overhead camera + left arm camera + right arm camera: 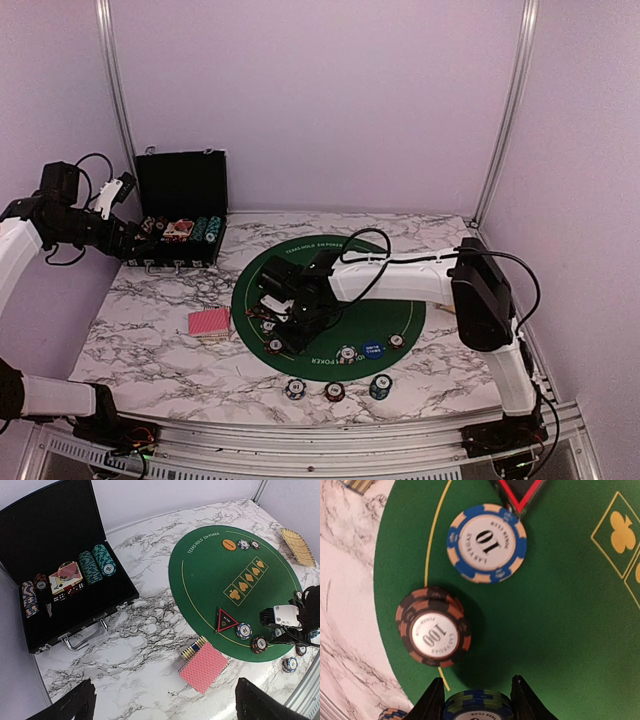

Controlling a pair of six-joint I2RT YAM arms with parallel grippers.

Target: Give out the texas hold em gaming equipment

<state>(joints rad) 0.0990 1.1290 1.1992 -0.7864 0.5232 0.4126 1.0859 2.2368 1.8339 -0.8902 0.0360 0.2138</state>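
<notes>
Right gripper (477, 687): jaws partly closed on a blue-and-green chip stack (477, 705), a finger against each side. It is held over the left part of the green mat (400, 320), near the yellow line.

Just ahead of the fingertips, a brown 100 stack (434, 632) stands on the yellow line, its upper chips slightly offset. Beyond it a single blue 10 chip (486, 543) lies flat, apart from the stack. The red-rimmed triangle (226, 620) lies flat on the mat. One corner points at the 10 chip and nearly touches it.

Further right on the mat are a blue button (371, 350) and two chips (346, 354), one on either side of it. At the far edge are an orange button (229, 544) and two small chips beside it. Three more chips (334, 391) sit in a row on the counter (150, 350), just off the mat's near edge.

The deck (209, 322) lies red backs up on the counter, just left of the mat. Its long axis runs roughly left to right. A small striped item lies against one long edge and cannot be identified.

Left gripper (164, 690): jaws wide apart, holding nothing. It hangs at the far left, beside the open black case (180, 190). The case holds rows of chips, cards and dice.
</notes>
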